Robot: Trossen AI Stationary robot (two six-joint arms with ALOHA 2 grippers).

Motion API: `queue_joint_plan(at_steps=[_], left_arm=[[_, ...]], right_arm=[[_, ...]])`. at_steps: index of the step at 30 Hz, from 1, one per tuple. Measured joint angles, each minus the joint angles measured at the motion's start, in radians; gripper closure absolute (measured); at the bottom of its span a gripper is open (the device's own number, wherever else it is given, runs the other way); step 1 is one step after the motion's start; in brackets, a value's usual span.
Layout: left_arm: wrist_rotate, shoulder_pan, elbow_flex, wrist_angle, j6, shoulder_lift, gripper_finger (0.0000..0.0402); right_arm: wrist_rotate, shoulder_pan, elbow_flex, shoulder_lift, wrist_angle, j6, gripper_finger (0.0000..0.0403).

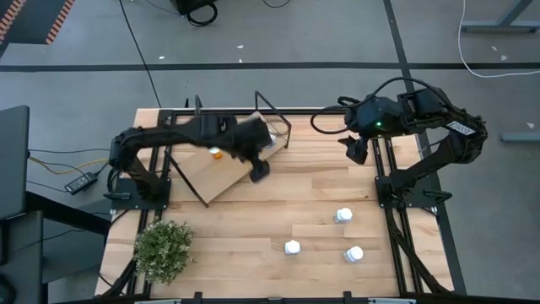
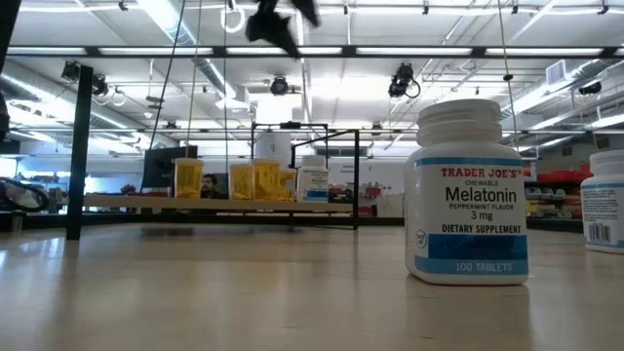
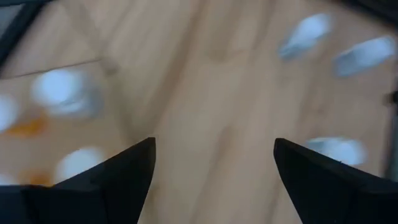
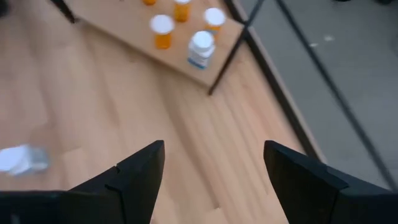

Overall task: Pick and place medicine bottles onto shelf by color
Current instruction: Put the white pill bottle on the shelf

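The shelf [image 1: 221, 173] stands at the table's far left, its light board on black wire legs. On it, in the low view, stand orange bottles [image 2: 242, 180] and one white bottle [image 2: 312, 180]; the right wrist view shows the orange ones [image 4: 163, 31] and the white one [image 4: 202, 48] too. Three white bottles [image 1: 342, 215] [image 1: 292, 247] [image 1: 353, 253] stand upright on the tabletop at the near right. My left gripper [image 1: 257, 169] hangs open in the air by the shelf's right edge, touching nothing. My right gripper [image 1: 356, 150] waits open at the far right.
A small green plant [image 1: 163, 249] sits at the near left corner. In the low view a large white Melatonin bottle [image 2: 468, 195] stands close, with another [image 2: 604, 210] at the right edge. Bare wood [image 1: 321, 181] lies between the shelf and the loose bottles.
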Motion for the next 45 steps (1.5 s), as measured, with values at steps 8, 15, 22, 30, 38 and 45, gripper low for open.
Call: queue_joint_plan(at_steps=[8,15,22,30,38,45], left_arm=[[-0.013,-0.168,-0.003,0.204,-0.036,0.035,0.0088],[-0.006,-0.281,-0.004,0.277,0.001,0.086,0.0099],[0.002,-0.357,-0.004,0.391,0.038,0.157,0.0090],[0.125,-0.401,-0.004,0.417,0.000,0.266,0.0086],[0.063,-0.455,-0.002,0.511,0.009,0.357,0.0082],[0.059,-0.430,-0.004,0.524,0.022,0.386,0.0070]], right_arm=[[-0.171,0.001,0.000,-0.083,0.000,0.052,0.0120],[-0.106,0.001,0.000,-0.137,0.000,0.102,0.0120],[-0.057,0.001,0.000,-0.142,0.000,0.119,0.0120],[-0.059,0.001,0.000,-0.138,0.000,0.149,0.0120],[-0.057,0.001,0.000,-0.137,0.000,0.149,0.0120],[-0.054,0.001,0.000,-0.129,0.000,0.149,0.0120]])
